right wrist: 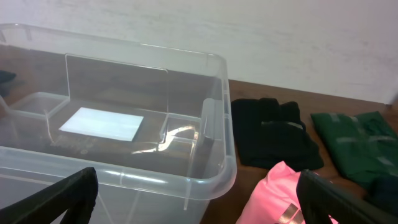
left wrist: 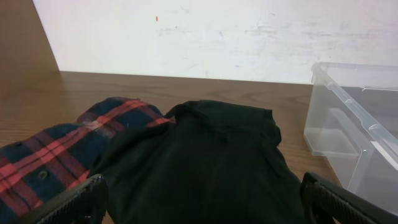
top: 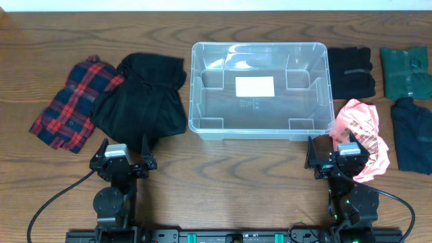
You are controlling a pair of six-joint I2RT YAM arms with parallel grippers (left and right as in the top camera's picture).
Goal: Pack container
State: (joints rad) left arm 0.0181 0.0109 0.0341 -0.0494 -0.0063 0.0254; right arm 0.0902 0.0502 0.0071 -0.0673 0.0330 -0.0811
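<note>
The container [top: 196,88] is a large clear plastic bin at the table's middle, with nothing in it and a white label on its base; it also shows in the left wrist view [left wrist: 348,118] and the right wrist view [right wrist: 211,168]. My left gripper [top: 122,160] is open and empty, near the front edge below a black garment [top: 145,94], which fills the left wrist view [left wrist: 205,162]. My right gripper [top: 337,154] is open and empty, beside the bin's front right corner and next to a pink garment [top: 364,131], also in the right wrist view [right wrist: 280,196].
A red plaid shirt [top: 74,101] lies at the far left [left wrist: 56,149]. Right of the bin lie a black folded garment [top: 351,71], a dark green one [top: 405,67] and a dark navy one [top: 413,135].
</note>
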